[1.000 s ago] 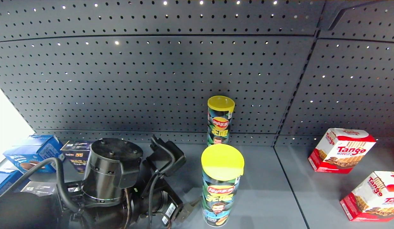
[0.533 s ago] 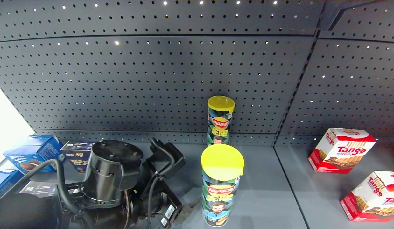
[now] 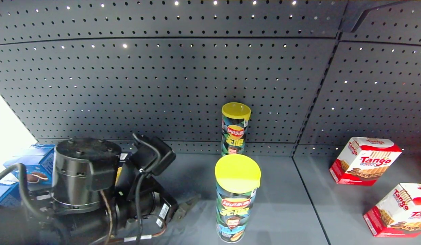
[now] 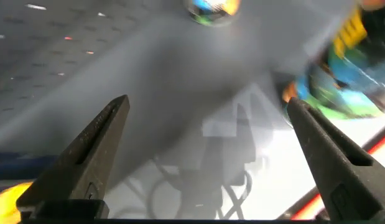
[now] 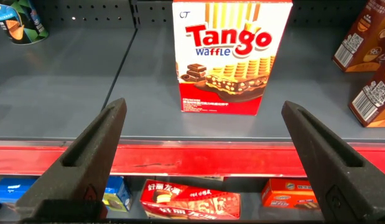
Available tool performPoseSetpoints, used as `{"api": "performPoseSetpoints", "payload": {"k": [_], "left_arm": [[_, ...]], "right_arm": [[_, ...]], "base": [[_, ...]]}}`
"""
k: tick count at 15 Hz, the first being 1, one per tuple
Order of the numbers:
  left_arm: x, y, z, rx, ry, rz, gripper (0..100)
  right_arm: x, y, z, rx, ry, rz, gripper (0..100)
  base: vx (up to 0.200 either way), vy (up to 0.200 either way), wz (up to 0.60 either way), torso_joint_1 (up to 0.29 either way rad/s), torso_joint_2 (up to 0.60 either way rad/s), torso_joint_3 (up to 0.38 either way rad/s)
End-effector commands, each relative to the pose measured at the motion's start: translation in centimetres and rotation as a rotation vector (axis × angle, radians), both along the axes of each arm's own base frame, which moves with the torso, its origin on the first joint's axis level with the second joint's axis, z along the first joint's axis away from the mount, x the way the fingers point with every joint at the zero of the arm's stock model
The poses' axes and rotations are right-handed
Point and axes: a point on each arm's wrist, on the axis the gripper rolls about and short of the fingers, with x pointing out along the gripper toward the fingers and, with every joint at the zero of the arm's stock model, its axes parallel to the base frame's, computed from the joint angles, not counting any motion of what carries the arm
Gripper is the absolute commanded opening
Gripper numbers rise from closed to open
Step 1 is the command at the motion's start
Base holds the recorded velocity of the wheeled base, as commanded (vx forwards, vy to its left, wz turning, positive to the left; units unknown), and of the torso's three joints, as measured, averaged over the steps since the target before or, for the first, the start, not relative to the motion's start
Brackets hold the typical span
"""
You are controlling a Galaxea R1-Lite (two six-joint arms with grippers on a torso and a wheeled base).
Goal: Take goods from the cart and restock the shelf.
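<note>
Left gripper (image 3: 185, 207): low in the left half of the head view, fingers apart, nothing between them. The left wrist view confirms it: both fingers of the left gripper (image 4: 208, 102) stand wide over the bare shelf (image 3: 282, 211).

Front chip can (image 3: 236, 200): upright on the shelf at lower centre of the head view, yellow lid on top, long axis vertical. It stands just to the right of the left gripper's fingertips, apart from them, with a gap visible. The rear chip can (image 3: 235, 127) stands upright directly behind it, against the pegboard back (image 3: 163, 85).

Right gripper (image 5: 204, 106): fingers apart and empty, out in front of the shelf's red edge (image 5: 180, 158), facing an upright wafer box (image 5: 231, 56).

Assessment: the front can appears delivered and released. The left arm is much the nearer to it. The cart is out of frame, so a return for more goods looks due. The governing relation is the tall can close on the fingertips' right. Any drift that way risks tipping it, so a pull straight back is advised.

Blue biscuit boxes (image 3: 37, 163) lie at the far left, beside the arm.
</note>
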Motion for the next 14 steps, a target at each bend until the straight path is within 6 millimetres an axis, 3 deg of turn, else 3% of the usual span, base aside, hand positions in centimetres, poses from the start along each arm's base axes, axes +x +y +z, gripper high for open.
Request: {"api": "performPoseSetpoints", "payload": {"k": [1,3,6,7,10,11,14], "left_arm": [[-0.7,2.9,2.9,-0.073,-0.105,0.089,100],[-2.0,5.8,5.2,-0.128,-0.207,0.207,100],[-5.2,8.1,7.6,-0.194,-0.342,0.314,100],[-6.9,9.2,7.1,-0.196,-0.368,0.368,100],[-12.5,13.1,3.1,-0.214,-0.408,0.510,100],[-13.6,13.5,2.6,-0.227,-0.417,0.524,100],[-16.7,14.6,-2.2,-0.170,-0.345,0.571,100]], "right_arm": [[0.0,0.0,0.0,0.000,0.001,0.000,100],[0.0,0.0,0.0,0.000,0.001,0.000,100],[0.0,0.0,0.0,0.000,0.001,0.001,100],[0.0,0.0,0.0,0.000,0.001,0.001,100],[0.0,0.0,0.0,0.000,0.001,0.001,100],[0.0,0.0,0.0,0.000,0.001,0.001,100],[0.0,0.0,0.0,0.000,0.001,0.000,100]], "base": [[0.000,0.000,0.00,0.000,0.00,0.000],[0.000,0.000,0.00,0.000,0.00,0.000],[0.000,0.000,0.00,0.000,0.00,0.000],[0.000,0.000,0.00,0.000,0.00,0.000],[0.000,0.000,0.00,0.000,0.00,0.000],[0.000,0.000,0.00,0.000,0.00,0.000],[0.000,0.000,0.00,0.000,0.00,0.000]]}}
